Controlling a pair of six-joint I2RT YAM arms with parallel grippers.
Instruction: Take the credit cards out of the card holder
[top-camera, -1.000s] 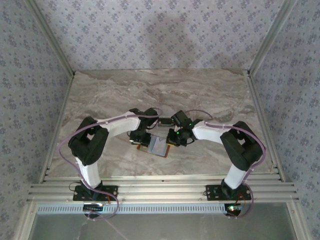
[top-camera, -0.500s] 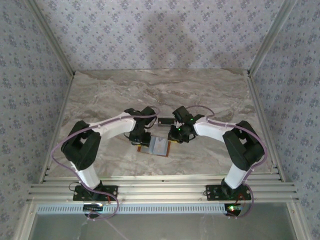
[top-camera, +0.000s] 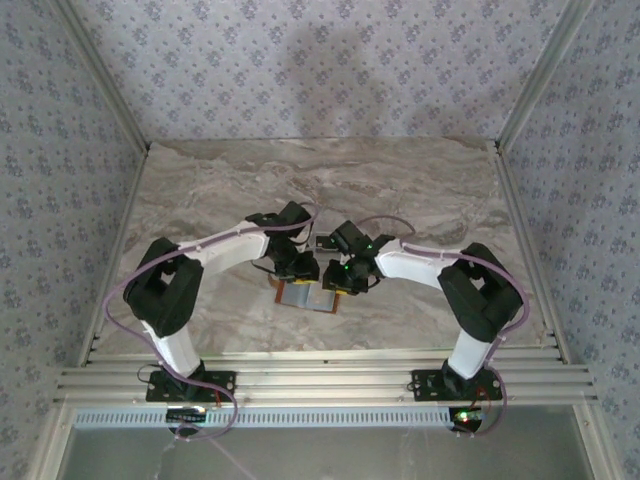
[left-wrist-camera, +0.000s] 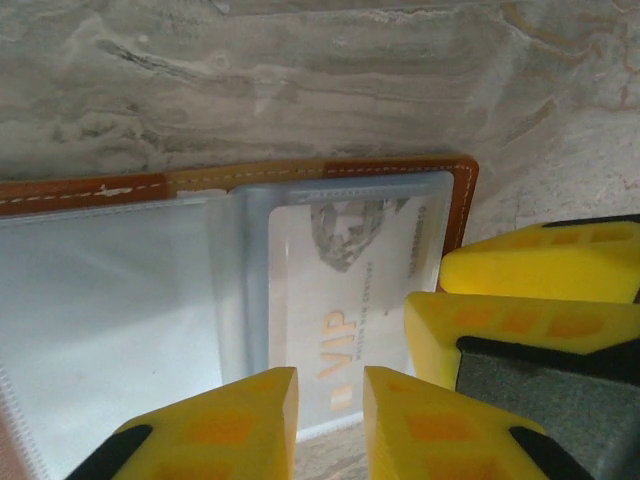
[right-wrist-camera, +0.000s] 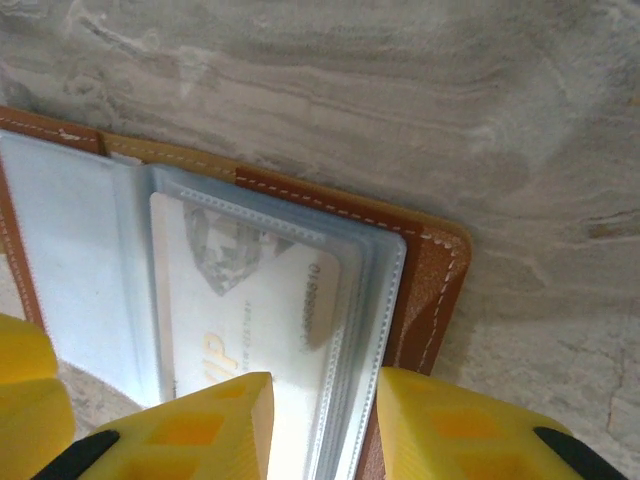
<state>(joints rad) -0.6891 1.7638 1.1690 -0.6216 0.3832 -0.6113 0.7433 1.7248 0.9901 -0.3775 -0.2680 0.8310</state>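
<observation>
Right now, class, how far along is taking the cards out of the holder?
Done: the holder lies open on the table. In hand: the left gripper and right gripper sit over the card in its sleeve, jaws apart, gripping nothing. Left: the card is still inside that sleeve, so pulling it out remains.

Top external: mounted high behind the arm bases (top-camera: 185, 385), tilted down and forward. Takes in the whole marble table (top-camera: 420, 180) from far off.

Left wrist: close above the tabletop, looking down past the left gripper (left-wrist-camera: 330, 385) onto the open card holder (left-wrist-camera: 400, 172).

Right wrist: just as close, looking over the right gripper (right-wrist-camera: 322, 390) at the same card holder's stitched corner.

Both wrist views share the whitish VIP card (left-wrist-camera: 345, 280) under clear sleeves (left-wrist-camera: 120, 300).
</observation>
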